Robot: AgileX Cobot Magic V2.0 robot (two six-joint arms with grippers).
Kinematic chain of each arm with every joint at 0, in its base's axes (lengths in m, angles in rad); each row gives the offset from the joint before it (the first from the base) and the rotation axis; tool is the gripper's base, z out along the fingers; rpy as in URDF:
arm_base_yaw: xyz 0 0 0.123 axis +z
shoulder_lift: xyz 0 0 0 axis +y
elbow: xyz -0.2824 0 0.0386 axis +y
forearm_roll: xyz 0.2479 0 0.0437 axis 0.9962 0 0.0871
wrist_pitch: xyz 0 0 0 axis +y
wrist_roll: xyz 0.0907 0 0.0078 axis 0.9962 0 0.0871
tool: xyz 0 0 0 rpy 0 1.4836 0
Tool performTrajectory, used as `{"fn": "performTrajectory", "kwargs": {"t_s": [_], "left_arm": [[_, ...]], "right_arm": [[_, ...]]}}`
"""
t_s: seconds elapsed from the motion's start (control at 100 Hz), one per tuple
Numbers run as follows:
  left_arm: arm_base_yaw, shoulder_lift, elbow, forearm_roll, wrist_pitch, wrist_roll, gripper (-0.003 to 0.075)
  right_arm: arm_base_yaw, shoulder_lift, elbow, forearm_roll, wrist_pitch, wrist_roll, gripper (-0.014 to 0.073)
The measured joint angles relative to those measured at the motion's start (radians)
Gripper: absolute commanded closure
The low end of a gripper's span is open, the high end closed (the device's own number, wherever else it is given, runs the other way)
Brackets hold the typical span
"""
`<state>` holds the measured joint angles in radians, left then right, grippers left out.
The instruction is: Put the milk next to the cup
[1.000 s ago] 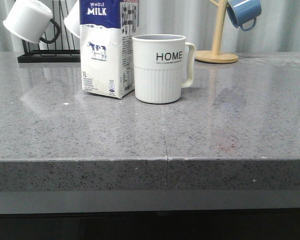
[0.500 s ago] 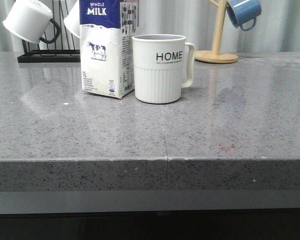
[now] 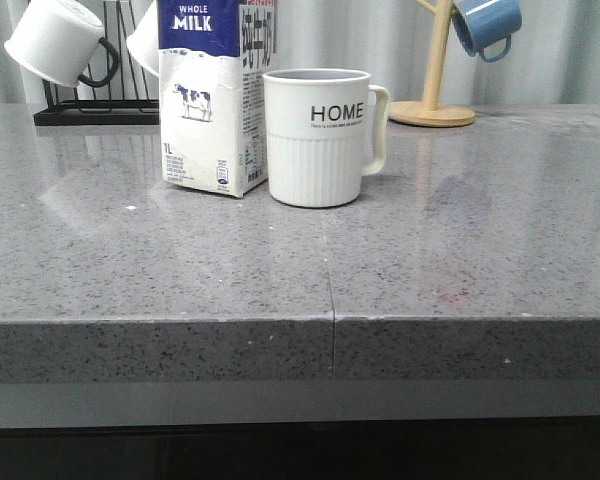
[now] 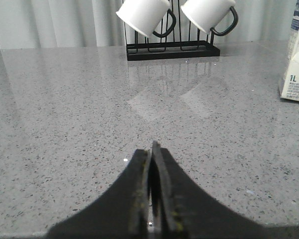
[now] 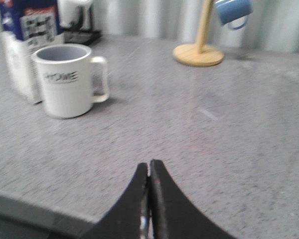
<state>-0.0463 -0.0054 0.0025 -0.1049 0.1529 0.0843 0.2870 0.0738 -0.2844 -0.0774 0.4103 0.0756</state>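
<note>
The left gripper (image 4: 152, 149) has its two fingers pressed together with nothing between them, and it hangs low over bare counter (image 3: 460, 260) near the front edge. The right gripper (image 5: 149, 167) is in the same condition: fingers closed tip to tip, holding nothing, above the counter near its front edge. Neither gripper appears in the front view, and neither touches any object. From the right gripper outward, the cup (image 3: 317, 137) stands upright toward the rear of the counter, left of centre, with its handle pointing to the right and its "HOME" lettering facing front. The milk (image 3: 216, 95) stands upright immediately to the left of the cup; whether the two touch or are separated by a narrow gap cannot be determined from these views. Only the lower corner of the carton shows in the left wrist view. Further back, at the rear left corner, a black wire rack (image 4: 170, 49) carries white mugs (image 4: 145, 15) with black handles. At the rear edge right of centre, a wooden stand (image 3: 435, 90) carries a blue mug (image 3: 486, 25). Assessment: the placement appears complete, since the milk rests unsupported beside the cup and both grippers are clear of it. No further handling step appears to remain beyond parking the arms.
</note>
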Motion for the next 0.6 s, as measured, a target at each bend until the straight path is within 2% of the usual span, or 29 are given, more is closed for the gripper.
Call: {"fn": "performTrajectory", "kwargs": {"t_s": [0.14,0.31,0.43,0.6], "left_arm": [[0.0,0.0,0.0,0.0,0.0,0.0,0.0741],[0.0,0.0,0.0,0.0,0.0,0.0,0.0741],[0.0,0.0,0.0,0.0,0.0,-0.001,0.0741],[0.0,0.0,0.0,0.0,-0.002,-0.001,0.0741]], "right_arm": [[-0.136,0.0,0.103,0.004,-0.156,0.0,0.061],[-0.291,-0.004,0.217,0.015,-0.231,0.0,0.061],[-0.348,-0.045,0.289,0.017,-0.271,0.0,0.061],[-0.359,-0.083,0.311,0.023,-0.302,0.0,0.061]]}}
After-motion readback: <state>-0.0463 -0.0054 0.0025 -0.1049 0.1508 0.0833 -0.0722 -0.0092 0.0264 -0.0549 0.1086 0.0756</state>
